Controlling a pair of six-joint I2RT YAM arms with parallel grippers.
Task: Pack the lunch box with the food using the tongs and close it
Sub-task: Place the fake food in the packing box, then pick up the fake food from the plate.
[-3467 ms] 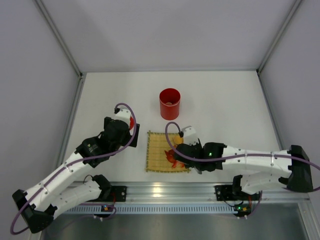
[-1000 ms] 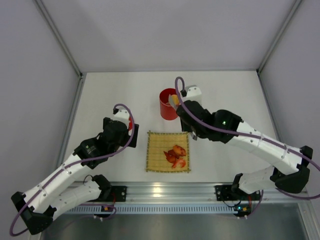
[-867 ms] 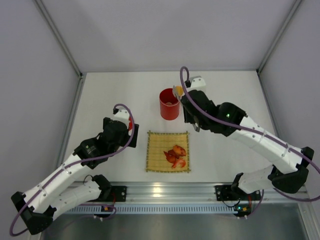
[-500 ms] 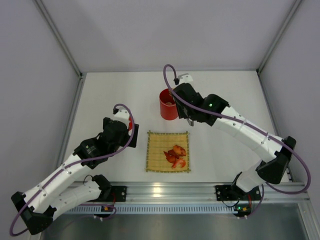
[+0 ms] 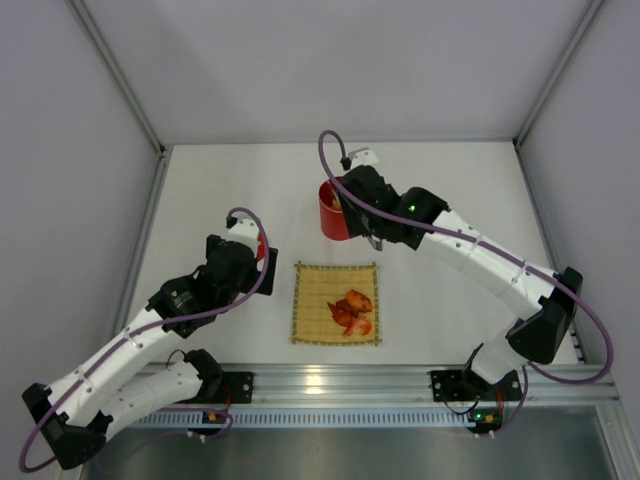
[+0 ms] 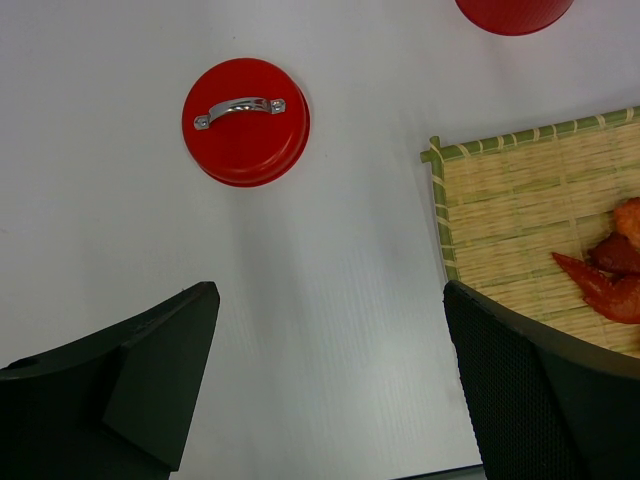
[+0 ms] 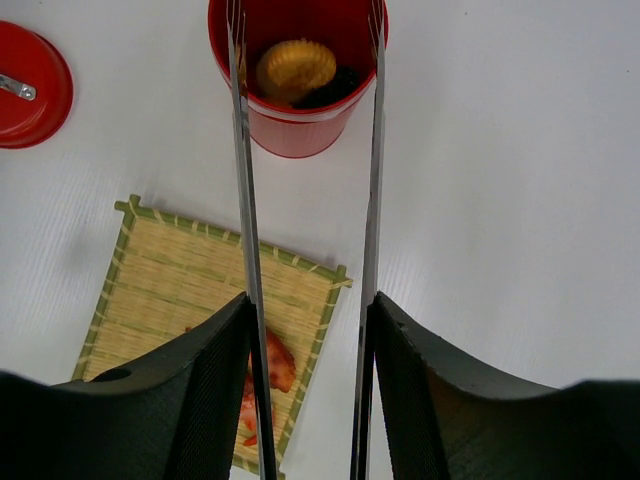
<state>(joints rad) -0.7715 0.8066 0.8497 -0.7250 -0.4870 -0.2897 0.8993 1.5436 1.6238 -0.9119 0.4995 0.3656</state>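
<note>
Packing step, I'd say, right at the drop-off end of one trip. The right gripper (image 7: 310, 305) has the tongs (image 7: 242, 180) pinched between its fingers, one finger pressing each slim arm from the outside; the grip looks loose enough that the two arms stand well apart, with the tips over the rim of the lunch box (image 7: 300, 135) and nothing between them. Inside the red box a ridged orange slice (image 7: 294, 67) lies on top of something dark (image 7: 335, 90); can't tell what else is under there.

The left gripper (image 6: 328, 300) hangs above the white table (image 5: 450, 200), jaws spread as wide as they go, holding nothing; the red lid (image 6: 245, 122) with its silver handle lies flat on the table just ahead of it, well apart from the box.

Still to pack: the red chunks of what looks like cooked shrimp, bunched together on the near right part of the bamboo mat (image 6: 520, 200), which lies nearer the arms than the box.

Next move, my guess: lift the tongs clear of the rim, swing them back to the mat, come down with the tips either side of one chunk, then squeeze gently; those pieces touch each other and look slippery, so grabbing two or nudging the mat is the risk. The lid goes on last; that looks like the left arm's job.
</note>
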